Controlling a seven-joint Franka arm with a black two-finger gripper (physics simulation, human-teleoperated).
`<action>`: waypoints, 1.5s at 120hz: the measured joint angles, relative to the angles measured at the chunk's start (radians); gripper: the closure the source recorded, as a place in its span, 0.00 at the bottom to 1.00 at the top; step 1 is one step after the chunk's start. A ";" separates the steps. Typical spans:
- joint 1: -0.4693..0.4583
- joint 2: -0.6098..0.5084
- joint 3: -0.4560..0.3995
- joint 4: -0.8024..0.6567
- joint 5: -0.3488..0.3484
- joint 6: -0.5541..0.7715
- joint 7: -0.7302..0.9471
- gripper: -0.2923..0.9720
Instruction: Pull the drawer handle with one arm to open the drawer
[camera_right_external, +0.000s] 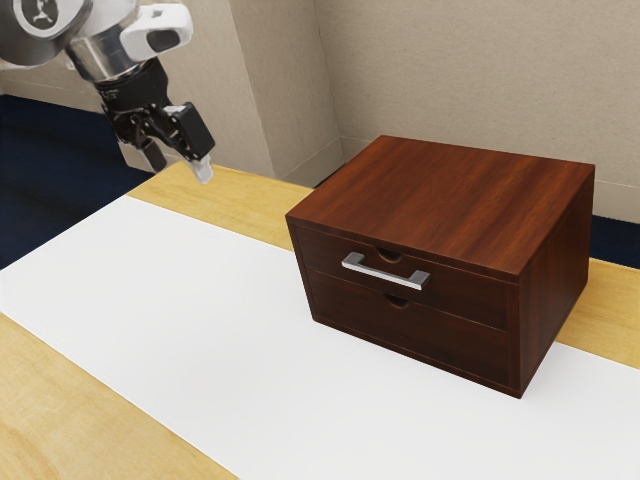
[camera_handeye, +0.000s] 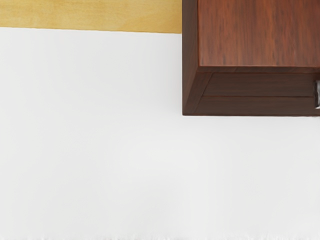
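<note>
End effector (camera_right_external: 181, 162) hangs high at the exterior view's left. Its fingers look spread with nothing between them, though the angle is awkward. The handle (camera_right_external: 385, 271) sits well apart on the top drawer (camera_right_external: 465, 287) — shut, flush in the cabinet (camera_right_external: 450, 195) on the white mat (camera_right_external: 200, 330).

Corner of the dark wooden drawer cabinet (camera_handeye: 250, 30) on the white mat (camera_handeye: 100, 150), light wood tabletop (camera_handeye: 90, 14) beyond.

Bare white mat (camera_right_external: 200, 330) spans from the claw (camera_right_external: 180, 164) to the drawer handle (camera_right_external: 385, 270).
</note>
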 joint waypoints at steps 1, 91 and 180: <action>-0.002 0.001 0.000 -0.004 -0.001 0.000 -0.001 0.25; -0.113 -0.003 -0.057 -0.061 -0.101 -0.068 -0.831 0.25; -0.071 -0.164 -0.168 -0.370 0.000 0.241 -1.714 0.27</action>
